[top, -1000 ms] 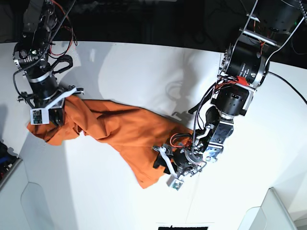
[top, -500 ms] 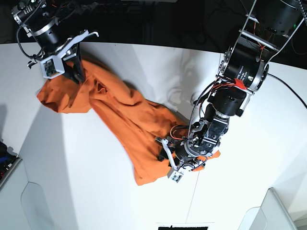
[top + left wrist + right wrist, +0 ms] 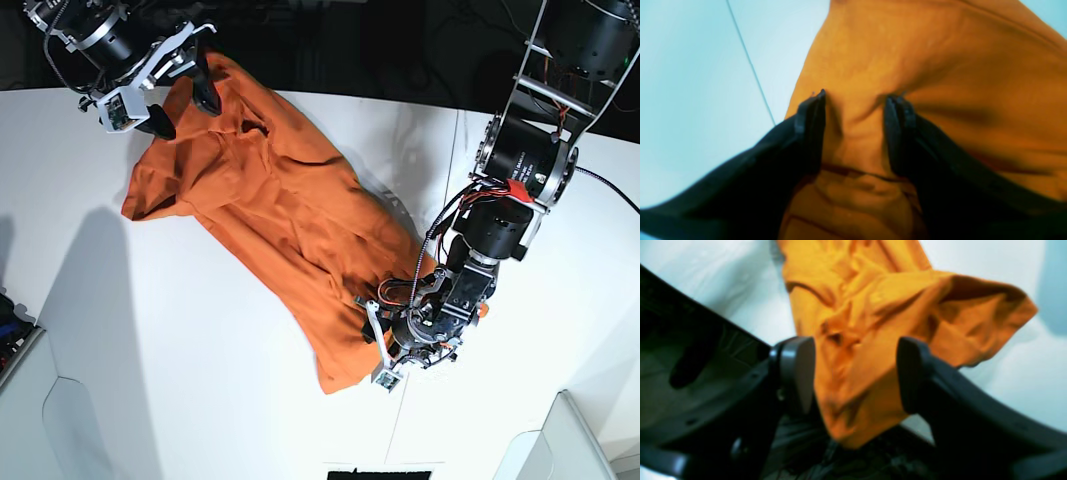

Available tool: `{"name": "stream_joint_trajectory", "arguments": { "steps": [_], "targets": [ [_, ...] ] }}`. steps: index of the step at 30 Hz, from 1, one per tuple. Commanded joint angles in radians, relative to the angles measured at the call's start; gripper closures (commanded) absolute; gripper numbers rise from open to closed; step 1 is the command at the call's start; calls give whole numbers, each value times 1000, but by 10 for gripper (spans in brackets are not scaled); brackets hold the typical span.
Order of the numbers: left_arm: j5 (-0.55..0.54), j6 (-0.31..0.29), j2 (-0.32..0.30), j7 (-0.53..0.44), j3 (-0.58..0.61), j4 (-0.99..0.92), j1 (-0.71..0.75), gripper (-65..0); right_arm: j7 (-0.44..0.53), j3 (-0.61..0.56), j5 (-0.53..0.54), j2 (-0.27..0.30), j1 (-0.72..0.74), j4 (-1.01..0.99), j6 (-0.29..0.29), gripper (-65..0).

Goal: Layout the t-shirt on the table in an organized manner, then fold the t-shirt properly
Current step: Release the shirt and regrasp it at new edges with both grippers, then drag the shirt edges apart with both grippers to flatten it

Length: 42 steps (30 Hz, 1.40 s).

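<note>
Base view shows the t-shirt (image 3: 290,230) stretched in a rumpled diagonal band across the table (image 3: 180,380), from the far corner near my right gripper (image 3: 175,95) down to my left gripper (image 3: 395,345) close to the near edge. My right gripper sits at the upper end of the cloth with its jaws spread wide; through the right wrist camera, orange fabric (image 3: 873,340) hangs loosely between the two fingers (image 3: 796,370), with a gap on one side, so nothing is pinched there. My left gripper presses down on the lower end; its wrist view shows a ridge of cloth (image 3: 857,126) bunched between the partly parted dark fingertips (image 3: 811,113), which touch it on both sides.
</note>
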Motion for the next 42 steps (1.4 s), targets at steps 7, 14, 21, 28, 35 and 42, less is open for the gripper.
{"name": "stream_joint_trajectory", "arguments": {
  "steps": [7, 14, 21, 28, 35, 42],
  "targets": [
    [-198, -105, -122, 158, -2, 344, 15, -313, 45, 5, -83, 5, 165, -7, -145, -377],
    [-212, -108, -187, 167, -1, 510, 97, -313, 67, 5, -109, 5, 303, -277, -204, -375],
    [-196, -108, -174, 155, -1, 476, 189, -314, 90, -14, -137, 5, 434, -584, -185, -292],
    [-128, -47, -215, 111, -2, 378, 211, -314, 117, -14, -200, 46, 663, -892, -231, -292],
    [-129, 32, -295, 112, -6, 378, 211, -314, 178, -14, -217, 123, 896, -1039, -278, -293],
    [-187, -7, -305, 142, -34, 490, 211, -313, 94, -11, -206, 141, 956, -958, -282, -293]
  ]
}}
